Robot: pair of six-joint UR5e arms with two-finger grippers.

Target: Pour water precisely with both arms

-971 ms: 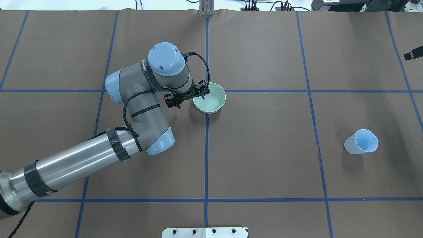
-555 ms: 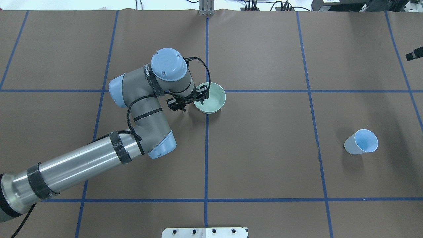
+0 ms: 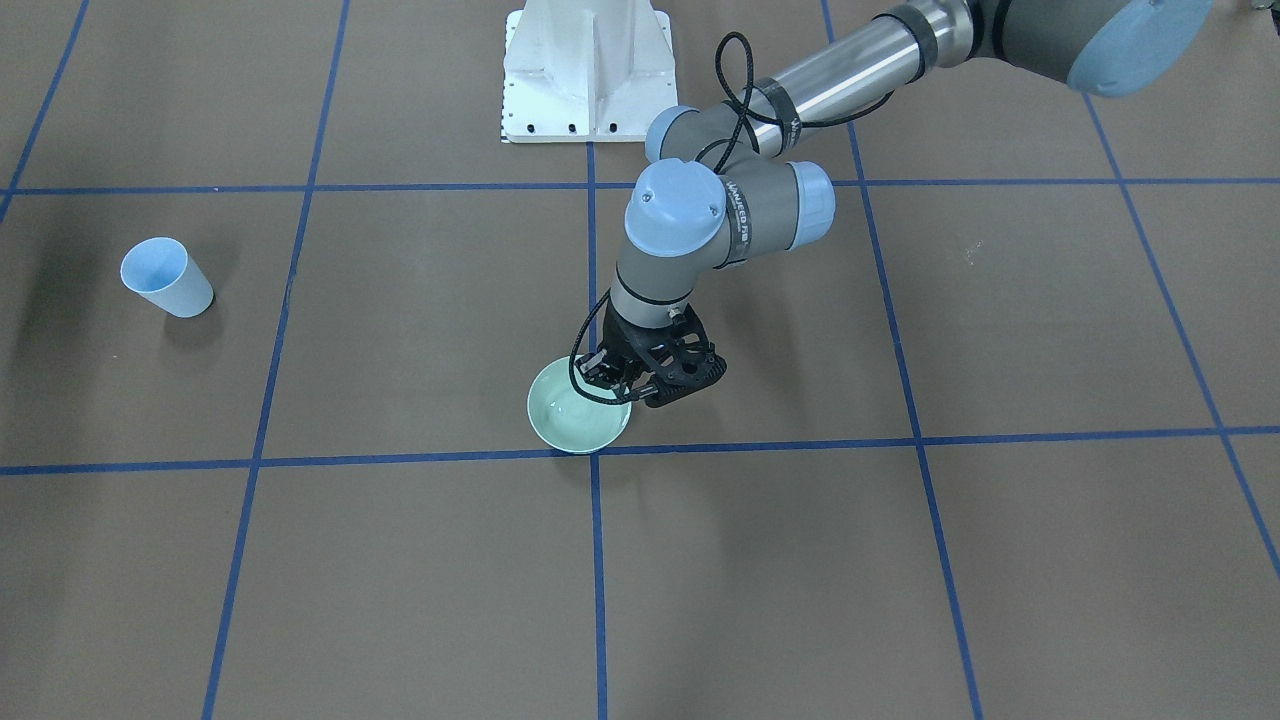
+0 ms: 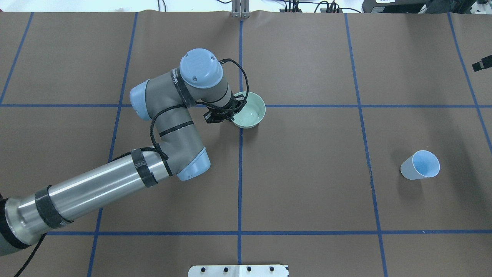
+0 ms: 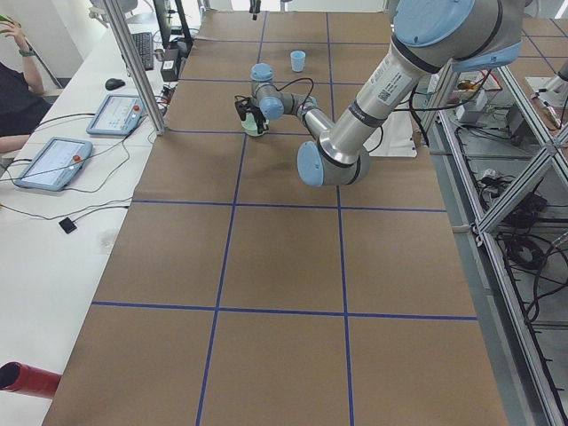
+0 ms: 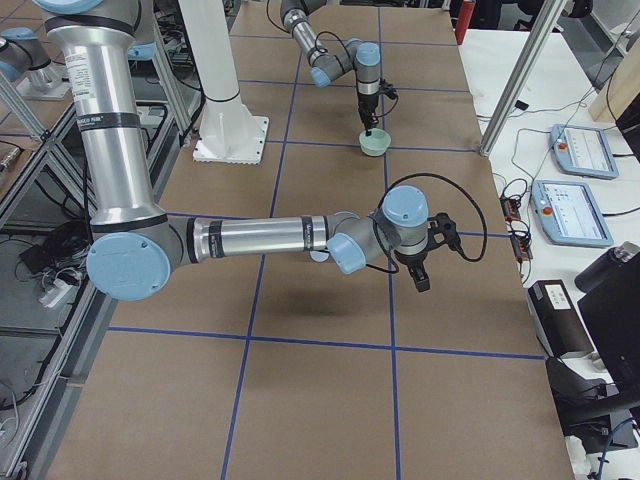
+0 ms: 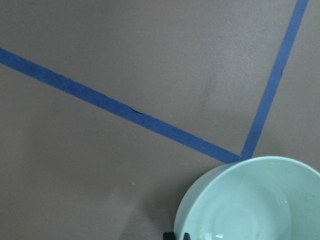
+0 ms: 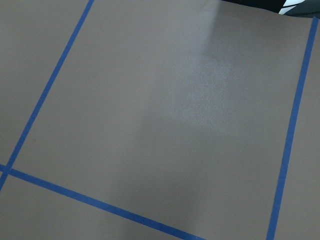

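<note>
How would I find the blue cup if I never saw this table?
Start at the brown table crossed by blue tape lines. Go to the robot's right side, far from the pale green bowl. The light-blue cup stands there alone, upright, taller and narrower than the bowl.

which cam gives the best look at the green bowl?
Exterior front-facing: the bowl shows nearly whole, inside included, with the left claw on its rim. Overhead: the left arm hides part of the rim. Left wrist: close but cropped. Side views: small, far off. Right wrist: not in view.
</note>
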